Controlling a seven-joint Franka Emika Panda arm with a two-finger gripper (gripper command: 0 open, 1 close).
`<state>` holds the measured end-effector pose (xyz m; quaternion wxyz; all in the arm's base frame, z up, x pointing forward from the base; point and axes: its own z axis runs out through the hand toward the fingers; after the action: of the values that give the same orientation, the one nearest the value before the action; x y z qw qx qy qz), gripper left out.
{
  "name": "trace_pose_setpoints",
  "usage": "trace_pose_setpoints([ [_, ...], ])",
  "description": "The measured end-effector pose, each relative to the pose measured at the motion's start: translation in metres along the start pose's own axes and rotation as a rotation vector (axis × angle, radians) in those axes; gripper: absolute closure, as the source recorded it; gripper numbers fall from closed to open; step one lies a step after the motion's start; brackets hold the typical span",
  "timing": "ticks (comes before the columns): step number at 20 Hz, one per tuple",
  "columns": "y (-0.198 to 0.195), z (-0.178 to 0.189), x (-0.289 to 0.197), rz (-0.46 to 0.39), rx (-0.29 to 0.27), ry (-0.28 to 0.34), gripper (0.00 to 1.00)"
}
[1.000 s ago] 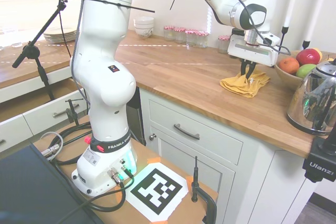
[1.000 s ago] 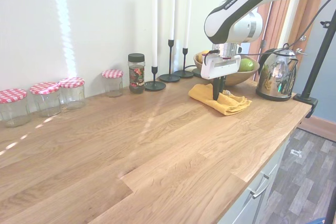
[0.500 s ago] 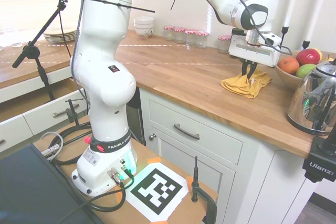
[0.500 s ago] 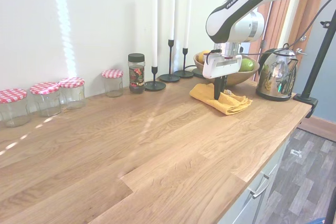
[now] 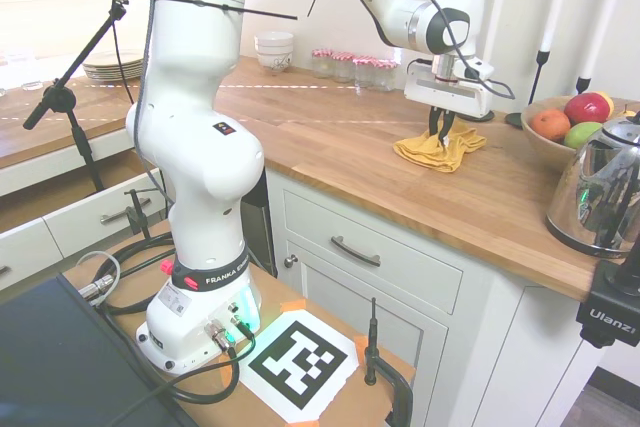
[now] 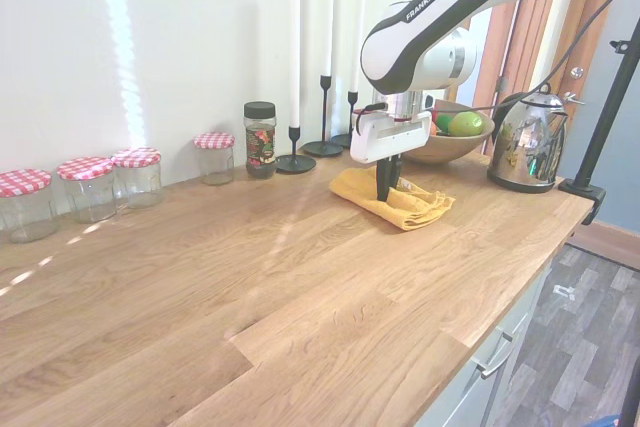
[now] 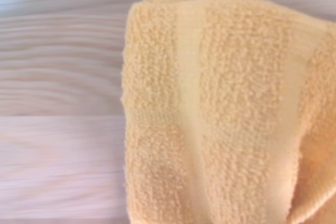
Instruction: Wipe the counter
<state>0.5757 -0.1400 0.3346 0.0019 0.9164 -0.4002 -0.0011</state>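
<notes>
The first exterior view looks from beside the arm's base across the table (image 5: 340, 147), the second faces back along it from the far end, both sharing the yellow cloth (image 6: 392, 203), which the wrist view sees close from above.

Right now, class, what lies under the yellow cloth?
The cloth lies on the wooden counter; the claw presses it from above. The wood beneath it is hidden.

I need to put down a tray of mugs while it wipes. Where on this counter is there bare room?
The counter is bare along its front, from the red-lidded jars to the yellow cloth under the gripper. It is crowded along the wall, with candlesticks and a spice jar, and beyond the cloth by the fruit bowl and kettle.
</notes>
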Motion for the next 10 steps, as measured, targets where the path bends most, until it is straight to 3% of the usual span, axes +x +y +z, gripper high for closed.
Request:
trace_pose_setpoints([
  [10,-0.102,0.003,-0.124,-0.033,-0.002,0.046,1.00],
])
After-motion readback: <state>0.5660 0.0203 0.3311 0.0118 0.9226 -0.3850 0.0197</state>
